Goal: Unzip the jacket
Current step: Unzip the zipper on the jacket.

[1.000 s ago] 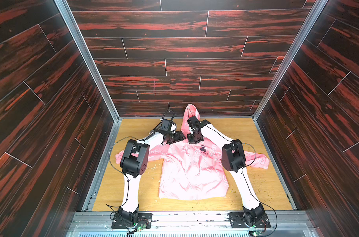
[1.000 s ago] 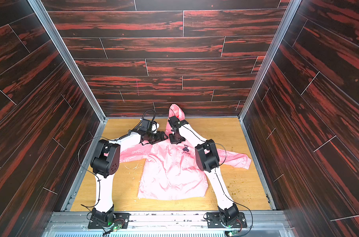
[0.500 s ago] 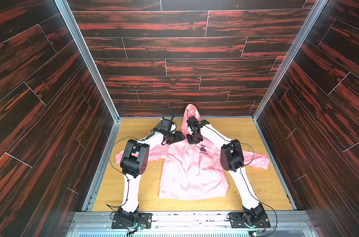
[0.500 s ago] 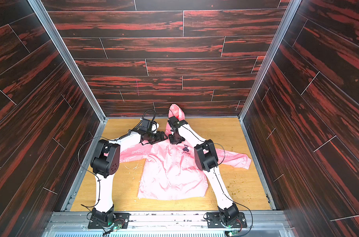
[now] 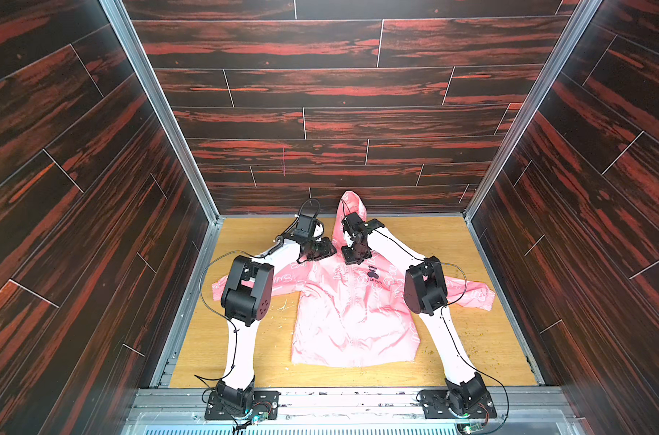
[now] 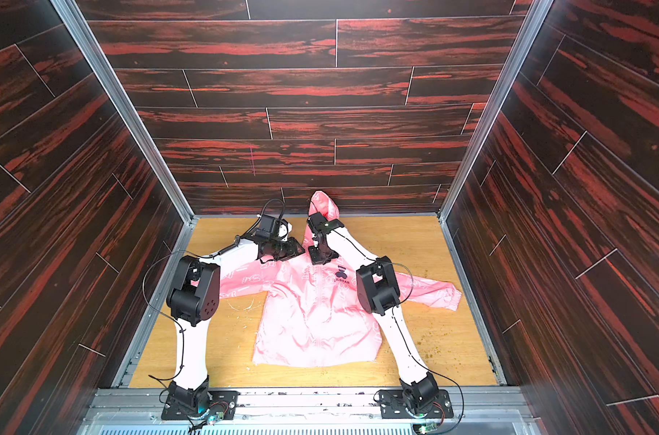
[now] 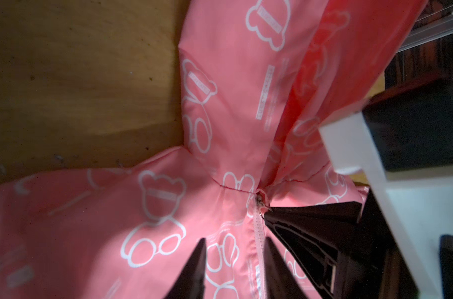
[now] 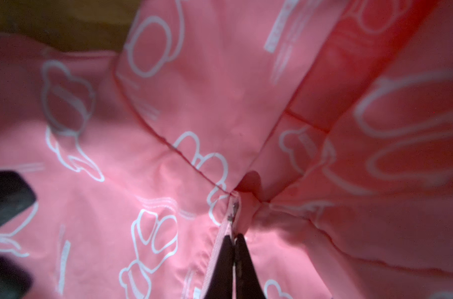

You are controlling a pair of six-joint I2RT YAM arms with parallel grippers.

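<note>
The pink jacket (image 5: 352, 312) (image 6: 312, 312) lies flat and zipped on the wooden table, hood against the back wall. Both grippers are at its collar. My right gripper (image 5: 354, 259) (image 6: 322, 259) (image 8: 234, 240) is shut, its tips pinched on the zipper pull (image 8: 231, 217) (image 7: 261, 213) just below the slider at the neck. My left gripper (image 5: 329, 250) (image 6: 299, 250) (image 7: 235, 246) hovers over the chest fabric beside the zipper. Its fingers (image 7: 200, 256) stand a narrow gap apart, with a bear print between them and nothing pinched.
The table (image 5: 452, 241) is boxed in by dark red plank walls at the back (image 5: 339, 124) and on both sides. Both sleeves spread out sideways under the arms' elbows (image 5: 424, 286). Small crumbs (image 6: 429, 350) lie by the right arm.
The left gripper's jaws have narrowed over the fabric next to the zipper. The right gripper has closed fully at the zipper pull, and its elbow has shifted slightly left.
</note>
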